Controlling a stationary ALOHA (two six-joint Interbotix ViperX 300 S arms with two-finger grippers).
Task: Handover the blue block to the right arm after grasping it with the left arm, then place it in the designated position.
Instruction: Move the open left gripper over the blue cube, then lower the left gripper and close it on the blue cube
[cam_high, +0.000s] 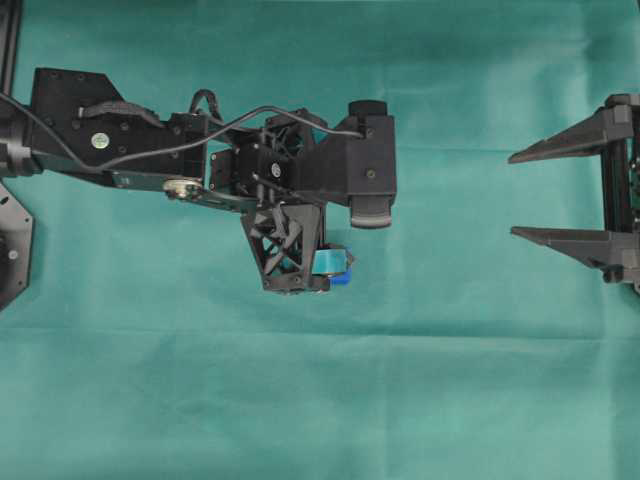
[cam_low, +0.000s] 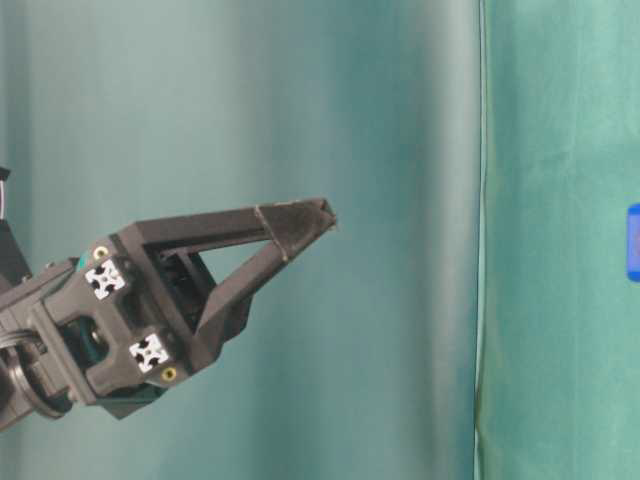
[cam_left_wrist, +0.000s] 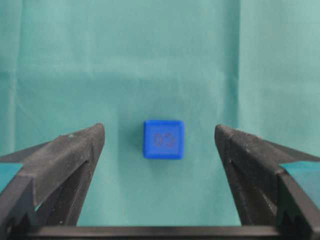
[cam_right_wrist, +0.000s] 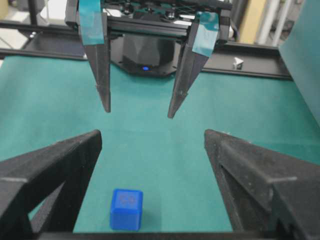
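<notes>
The blue block (cam_left_wrist: 163, 139) sits on the green cloth, a faint dark mark on its top face. My left gripper (cam_left_wrist: 160, 131) hangs open above it, teal-taped fingers (cam_right_wrist: 102, 75) pointing down, the block centred in the gap and clear of both. In the overhead view the block (cam_high: 345, 279) peeks out beside the left gripper (cam_high: 335, 268). My right gripper (cam_high: 514, 195) stands open at the right edge, well away from the block and empty. In its wrist view the block (cam_right_wrist: 126, 209) lies low and a little left of centre, between the right gripper's fingers. The designated position does not show.
Green cloth covers the whole table (cam_high: 450, 380). The left arm's body (cam_high: 200, 150) stretches in from the left. Black frame rails (cam_right_wrist: 260, 70) run along the far side in the right wrist view. In the table-level view the block (cam_low: 634, 242) shows at the right edge.
</notes>
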